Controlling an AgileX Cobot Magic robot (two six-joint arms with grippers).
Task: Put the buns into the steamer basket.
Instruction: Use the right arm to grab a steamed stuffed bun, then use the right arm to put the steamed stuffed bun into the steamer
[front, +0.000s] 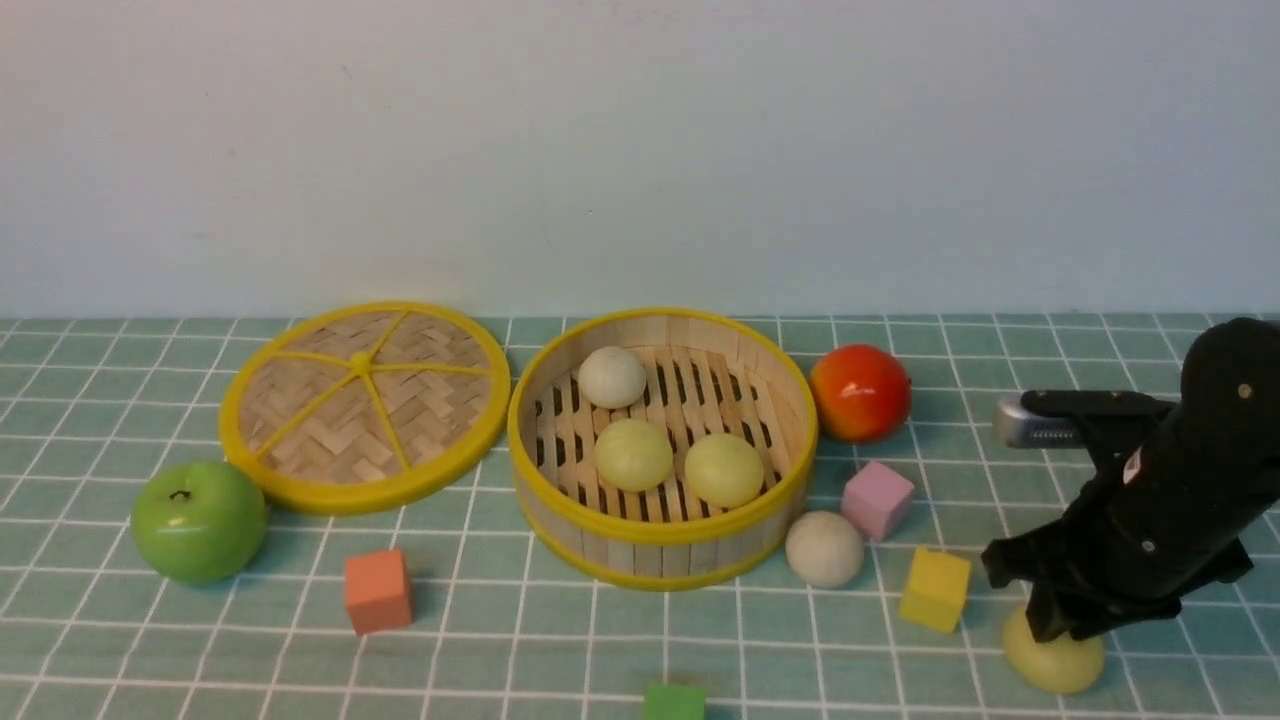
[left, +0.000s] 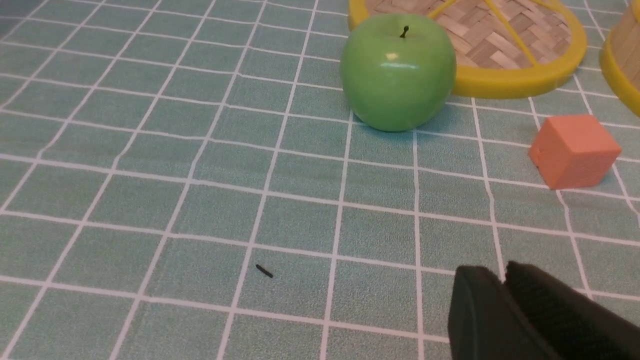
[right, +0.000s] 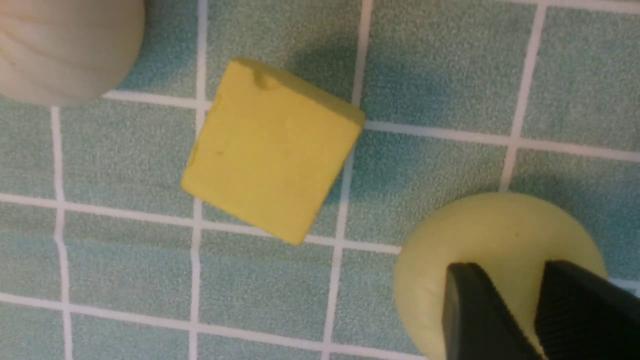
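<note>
Front view: steamer basket stands upright mid-table, with its flat woven lid just beside it on the left. Three buns are on the slatted floor: an off-white bun toward the far wall, a yellow-green bun at centre, and a second yellow-green bun next to it on the right.

Two buns are outside the basket. The loose off-white bun sits on the table close to the basket's right front wall, between a pink cube and the basket. The loose yellow-green bun is further right, past a yellow cube.

The right claw is down at the top of that loose yellow-green bun. In the right wrist view its fingers are parted, with the bun visible in the gap. The fingers are not around the bun's sides, and I cannot tell if they touch it.

The left claw appears in the left wrist view only. Its fingers are drawn together to a thin seam, with nothing between them, over bare table. A green apple and an orange cube are well apart from it.
</note>
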